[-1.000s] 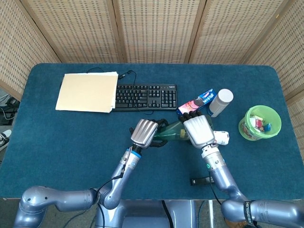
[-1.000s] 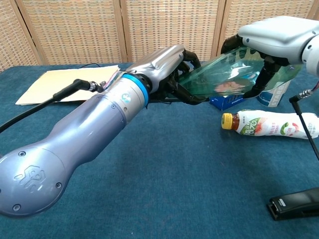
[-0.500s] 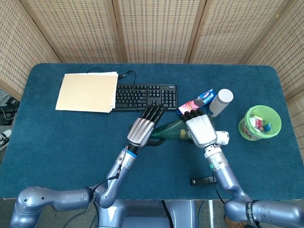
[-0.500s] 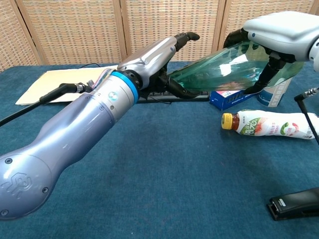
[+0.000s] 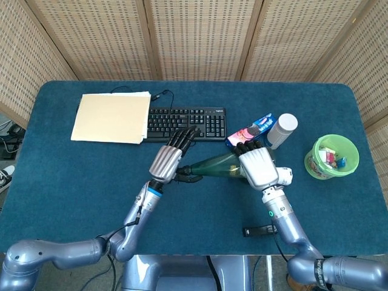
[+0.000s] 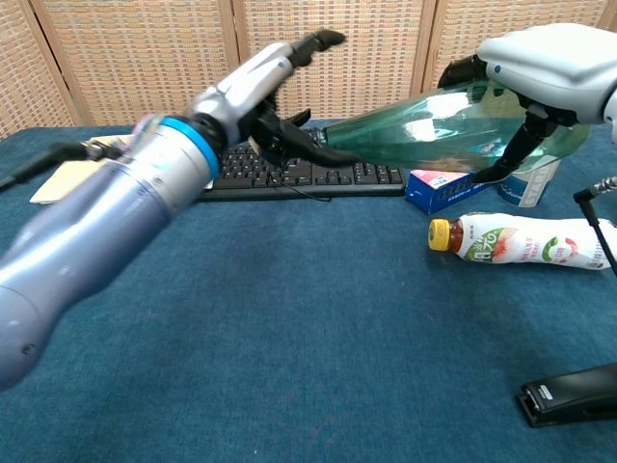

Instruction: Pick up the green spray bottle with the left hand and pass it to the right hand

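Observation:
The green spray bottle (image 5: 213,164) hangs level above the table, its black spray head (image 5: 185,175) pointing left. My right hand (image 5: 259,168) grips its wide base from above; the chest view shows the same hand (image 6: 551,60) wrapped over the bottle (image 6: 434,130). My left hand (image 5: 167,159) is beside the spray head with its fingers stretched out toward the keyboard and nothing in it. In the chest view the left hand (image 6: 262,79) is blurred, raised over the keyboard, its fingers off the bottle body.
A black keyboard (image 5: 185,123) and a tan folder (image 5: 112,117) lie at the back left. A blue snack box (image 5: 251,128), white canister (image 5: 282,130) and green bucket (image 5: 332,156) stand right. A drink bottle (image 6: 521,241) lies under the right hand; a black device (image 6: 569,394) sits front right.
My left hand has let go of the bottle's neck, spread its fingers and drawn away to the left. The right hand keeps its hold on the bottle and has barely moved.

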`<state>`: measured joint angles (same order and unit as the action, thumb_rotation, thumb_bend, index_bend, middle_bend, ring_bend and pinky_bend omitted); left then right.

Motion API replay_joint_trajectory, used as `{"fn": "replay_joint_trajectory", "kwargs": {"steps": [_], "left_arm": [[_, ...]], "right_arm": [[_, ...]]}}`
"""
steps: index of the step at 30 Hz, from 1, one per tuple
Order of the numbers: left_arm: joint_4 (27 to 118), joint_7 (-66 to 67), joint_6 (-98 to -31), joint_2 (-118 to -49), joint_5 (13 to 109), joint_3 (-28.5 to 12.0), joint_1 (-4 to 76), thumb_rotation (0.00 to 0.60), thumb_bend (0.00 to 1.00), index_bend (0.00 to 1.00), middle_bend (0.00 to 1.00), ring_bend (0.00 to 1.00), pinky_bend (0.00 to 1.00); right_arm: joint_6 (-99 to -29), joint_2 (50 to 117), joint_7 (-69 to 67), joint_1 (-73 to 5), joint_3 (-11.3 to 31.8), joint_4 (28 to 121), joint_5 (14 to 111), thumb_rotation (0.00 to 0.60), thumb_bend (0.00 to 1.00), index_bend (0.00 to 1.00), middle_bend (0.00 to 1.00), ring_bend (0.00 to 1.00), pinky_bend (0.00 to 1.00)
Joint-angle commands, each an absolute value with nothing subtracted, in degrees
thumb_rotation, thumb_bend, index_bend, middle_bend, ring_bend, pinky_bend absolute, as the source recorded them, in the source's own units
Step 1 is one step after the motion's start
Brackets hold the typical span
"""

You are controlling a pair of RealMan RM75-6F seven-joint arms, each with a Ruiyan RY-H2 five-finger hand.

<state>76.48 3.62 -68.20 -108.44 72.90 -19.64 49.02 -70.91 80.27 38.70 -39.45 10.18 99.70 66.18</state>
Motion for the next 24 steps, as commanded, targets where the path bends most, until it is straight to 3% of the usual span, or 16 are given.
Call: {"fn": "replay_joint_trajectory", "kwargs": {"steps": [1,9,13,16,24], "left_arm": [[83.34,-2.05,-70.07,-100.30,73.18,-20.42,44.23,0.600,0.02,0.00,0.00,0.00,0.00],[91.35,-13.16,-72.32,-85.35,72.82,-20.94,35.36,0.600,0.00,0.00,0.00,0.00,0.00],[93.65,-10.34,-73.25,-78.21,72.45,-18.64,31.12,0.600,0.00,0.00,0.00,0.00,0.00],[96.93,-3.38,-77.75,-72.86,71.06,-15.62,25.54,0.600,0.00,0.00,0.00,0.00,0.00],[105.12,3.60,-85.61,-64.49,67.82,-9.72,14.60,0.600,0.00,0.00,0.00,0.00,0.00]], "right_arm": [[-70.46,80.67,38.57,-39.19,9.70,98.39,65.99,0.600,0.55,0.66,0.56,0.61,0.71],[-70.03,82.45,38.46,-38.48,8.54,94.87,66.19,0.600,0.56,0.66,0.56,0.61,0.71],[-69.95,83.45,37.93,-38.32,8.94,94.10,65.64,0.600,0.56,0.66,0.56,0.61,0.71],[-69.79,83.98,36.53,-38.16,9.94,94.19,64.59,0.600,0.56,0.66,0.56,0.61,0.71],[-66.16,83.59,28.47,-38.34,13.08,97.25,61.40,0.600,0.56,0.66,0.56,0.61,0.71]]}}
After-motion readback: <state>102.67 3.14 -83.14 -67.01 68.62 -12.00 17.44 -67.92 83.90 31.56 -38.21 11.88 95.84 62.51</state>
